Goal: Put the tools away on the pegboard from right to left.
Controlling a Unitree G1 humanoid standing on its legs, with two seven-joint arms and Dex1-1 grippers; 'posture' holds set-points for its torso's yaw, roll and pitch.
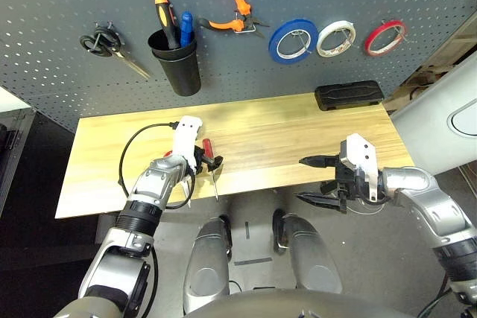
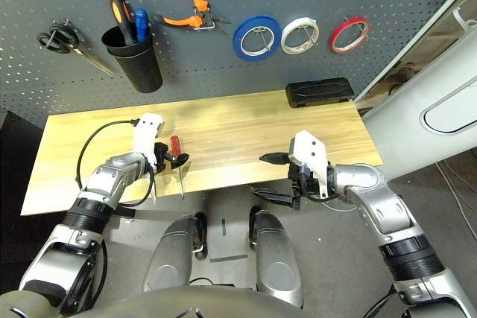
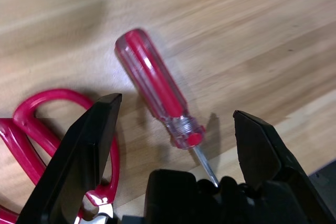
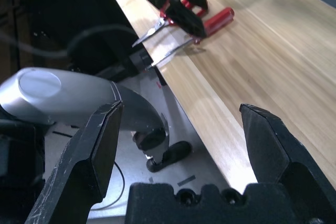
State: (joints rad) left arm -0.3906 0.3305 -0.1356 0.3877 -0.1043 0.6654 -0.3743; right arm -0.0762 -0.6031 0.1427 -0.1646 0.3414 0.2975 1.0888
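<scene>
Wide-open left pincer point(image 3: 173, 145) straddles the red-handled screwdriver point(image 3: 157, 90); best to close squarely on the handle, clear of the red-handled scissors point(image 3: 47, 124); right pincer point(image 1: 319, 179) gapes idle.

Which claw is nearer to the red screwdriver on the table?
Left. The left claw hangs open right over the screwdriver near the table's front edge; the right claw is open well off to the right, past the edge.

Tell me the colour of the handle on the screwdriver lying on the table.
Translucent red, on the small screwdriver; it shows best in the left wrist view.
</scene>
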